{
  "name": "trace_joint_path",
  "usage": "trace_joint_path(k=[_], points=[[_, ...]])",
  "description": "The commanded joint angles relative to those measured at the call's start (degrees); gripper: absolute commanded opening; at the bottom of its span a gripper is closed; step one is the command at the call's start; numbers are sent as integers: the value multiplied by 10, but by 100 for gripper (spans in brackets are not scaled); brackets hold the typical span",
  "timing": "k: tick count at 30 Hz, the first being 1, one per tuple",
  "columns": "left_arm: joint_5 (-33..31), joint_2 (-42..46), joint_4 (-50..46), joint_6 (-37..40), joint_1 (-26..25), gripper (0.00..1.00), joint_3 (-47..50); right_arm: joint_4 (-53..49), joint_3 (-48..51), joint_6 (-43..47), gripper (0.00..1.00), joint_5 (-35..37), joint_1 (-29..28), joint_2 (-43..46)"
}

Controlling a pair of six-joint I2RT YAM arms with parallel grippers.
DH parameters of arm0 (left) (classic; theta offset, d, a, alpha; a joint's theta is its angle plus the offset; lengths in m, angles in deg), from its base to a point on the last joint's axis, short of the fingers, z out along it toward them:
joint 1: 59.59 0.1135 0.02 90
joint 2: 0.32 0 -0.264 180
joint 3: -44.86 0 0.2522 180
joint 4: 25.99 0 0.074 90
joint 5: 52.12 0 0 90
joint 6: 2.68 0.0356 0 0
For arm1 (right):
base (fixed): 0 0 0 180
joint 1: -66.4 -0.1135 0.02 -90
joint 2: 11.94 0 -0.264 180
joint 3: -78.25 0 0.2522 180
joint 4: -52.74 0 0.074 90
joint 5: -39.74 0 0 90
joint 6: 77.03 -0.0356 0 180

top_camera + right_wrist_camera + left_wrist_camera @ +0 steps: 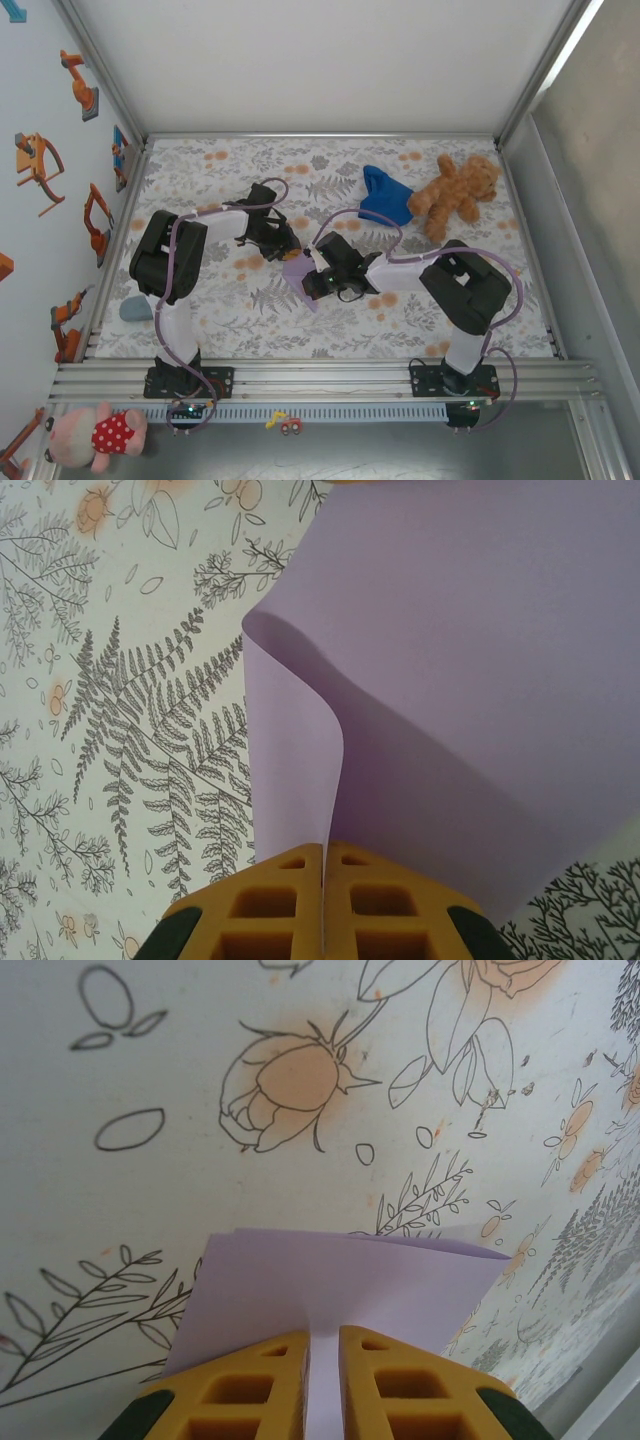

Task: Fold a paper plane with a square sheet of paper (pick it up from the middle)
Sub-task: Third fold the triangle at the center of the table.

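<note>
We log the floral table (250,170). Mid-frame, the square sheet of paper (298,272) is curled, gripped from one side. The left end effector (322,1338) is slightly open over the paper; the right end effector (325,852) is clamped tight on a curled-over edge.

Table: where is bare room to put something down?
Free: the far left corner of the table, beyond the left arm; the near strip between it and the right arm. Crowded: the middle around the purple paper, and the far right with the blue cloth and teddy bear.
</note>
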Motion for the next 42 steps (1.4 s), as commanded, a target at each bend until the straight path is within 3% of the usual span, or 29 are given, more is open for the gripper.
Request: trace_joint_path(k=[1,16,22,30,36,42], points=[[-11,-18,-24,2,-6,16,5,-18,-19,-1,0,3,4,-9],[-7,-3,-22,-2,-4,17,3,-33,-19,-2,0,8,5,-20],[1,58,-3,-15,3,22,15,-37,-19,-2,0,9,5,-28],[-14,173,42,-60,20,25,126,-36,-23,-3,0,7,5,-32],[8,233,119,-124,12,16,224,-38,-27,-2,0,6,5,-33],[11,229,132,-139,-22,10,236,-39,-32,-2,0,4,5,-39]])
